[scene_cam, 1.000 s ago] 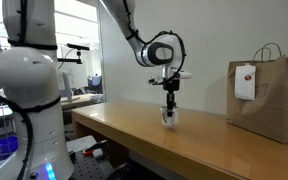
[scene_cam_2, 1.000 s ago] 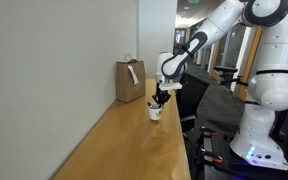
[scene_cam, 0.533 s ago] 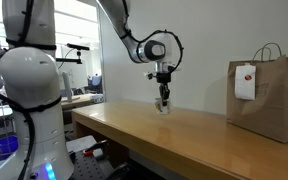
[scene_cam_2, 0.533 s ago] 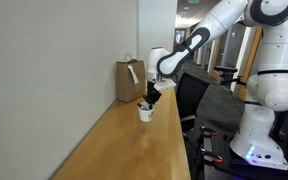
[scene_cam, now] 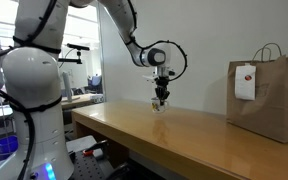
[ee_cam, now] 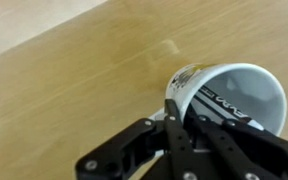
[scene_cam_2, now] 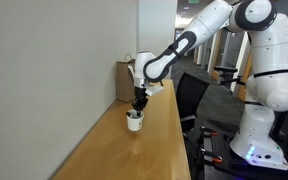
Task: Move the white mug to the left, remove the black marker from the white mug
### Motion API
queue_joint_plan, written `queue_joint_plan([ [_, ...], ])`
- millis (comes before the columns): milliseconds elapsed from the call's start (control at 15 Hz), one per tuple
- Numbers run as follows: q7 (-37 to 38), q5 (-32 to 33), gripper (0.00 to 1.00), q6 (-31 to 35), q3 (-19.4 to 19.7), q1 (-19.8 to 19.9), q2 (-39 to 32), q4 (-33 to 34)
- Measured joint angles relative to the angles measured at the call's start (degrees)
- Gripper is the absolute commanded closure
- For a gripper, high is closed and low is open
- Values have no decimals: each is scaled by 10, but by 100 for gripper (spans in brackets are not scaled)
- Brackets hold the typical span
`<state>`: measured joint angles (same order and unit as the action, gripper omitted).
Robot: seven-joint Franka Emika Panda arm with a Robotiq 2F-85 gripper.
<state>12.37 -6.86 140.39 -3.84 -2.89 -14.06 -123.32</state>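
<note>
Midway between the long edges of the wooden surface [scene_cam_2: 114, 150], well apart from the paper bag [scene_cam_2: 129, 81] at its far end, the white mug [ee_cam: 239, 85] is pinched at its rim by the end effector [ee_cam: 174, 115]. Glazed ceramic looks stiff, smooth, probably slippery and chippable, so it wants a firm grip. The slim black marker [ee_cam: 216, 103] inside looks light; take its upper end.

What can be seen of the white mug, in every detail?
The white mug looks ceramic and glossy, with dark print on its outer wall near the rim. A black marker with pale lettering lies inside it. The fingers pinch its rim. In an exterior view it is upright over the wooden table; contact with the table is unclear.
</note>
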Motion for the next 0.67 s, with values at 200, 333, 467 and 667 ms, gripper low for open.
queue_joint_plan([
  [200,-52,-20,97,-22,-19,-2,-36,42],
  [333,-75,-23,97,-35,-28,-4,-52,62],
  [467,-91,-23,97,-37,-32,-9,-63,71],
  [667,-109,-9,97,-37,-33,-18,-73,72],
])
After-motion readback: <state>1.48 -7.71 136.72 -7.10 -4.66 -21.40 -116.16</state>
